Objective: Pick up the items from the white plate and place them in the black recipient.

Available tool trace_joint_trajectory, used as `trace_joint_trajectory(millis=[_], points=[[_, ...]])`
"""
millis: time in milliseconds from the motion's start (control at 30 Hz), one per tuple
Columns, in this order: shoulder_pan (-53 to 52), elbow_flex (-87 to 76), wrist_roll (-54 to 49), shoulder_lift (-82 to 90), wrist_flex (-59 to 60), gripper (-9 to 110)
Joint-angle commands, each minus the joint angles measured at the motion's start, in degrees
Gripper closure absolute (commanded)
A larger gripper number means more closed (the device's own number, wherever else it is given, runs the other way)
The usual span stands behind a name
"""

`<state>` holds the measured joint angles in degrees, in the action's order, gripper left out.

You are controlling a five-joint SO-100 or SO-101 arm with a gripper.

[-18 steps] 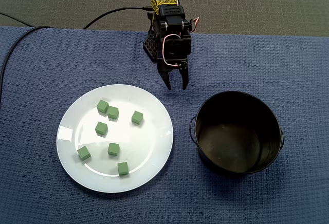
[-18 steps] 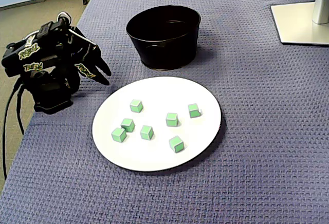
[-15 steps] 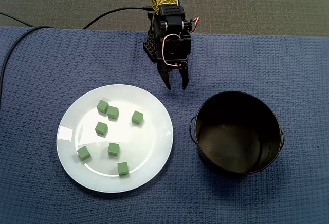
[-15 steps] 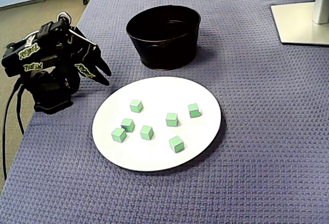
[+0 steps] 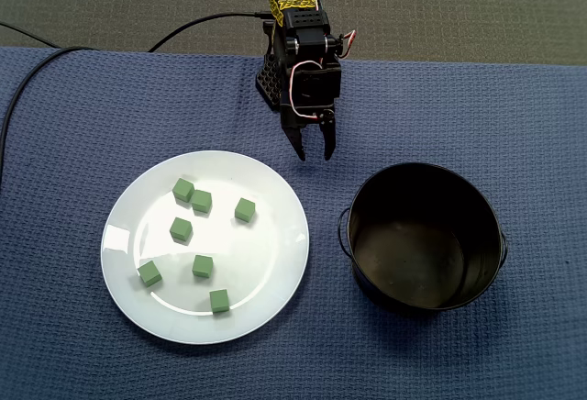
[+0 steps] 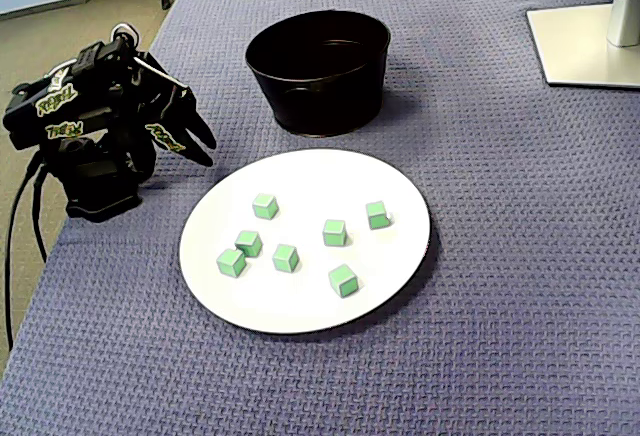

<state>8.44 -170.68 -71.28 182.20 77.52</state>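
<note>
Nothing done yet imo: I'm seeing all seven small green cubes [image 5: 203,266] sitting on the round white plate [image 5: 266,262]. Black metal pot [image 5: 413,253] beside plate is sitting empty. Black two-finger gripper [image 5: 315,150] is hovering off plate's rim, fingers slightly apart, w/o load.

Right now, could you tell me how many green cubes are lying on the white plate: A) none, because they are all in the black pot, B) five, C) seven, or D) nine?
C: seven green cubes can be counted on the white plate in both fixed views, and the black pot is empty.
</note>
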Motion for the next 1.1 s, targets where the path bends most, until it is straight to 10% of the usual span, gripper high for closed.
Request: trace_joint_trajectory(millis=[0, 367, 1067], points=[[-0.1, -1.0, 3.0, -0.3, 6.1, 94], [-6.2, -0.9, 17.7, -0.2, -5.3, 94], [-8.0, 9.0, 10.6, -1.1, -1.8, 87]])
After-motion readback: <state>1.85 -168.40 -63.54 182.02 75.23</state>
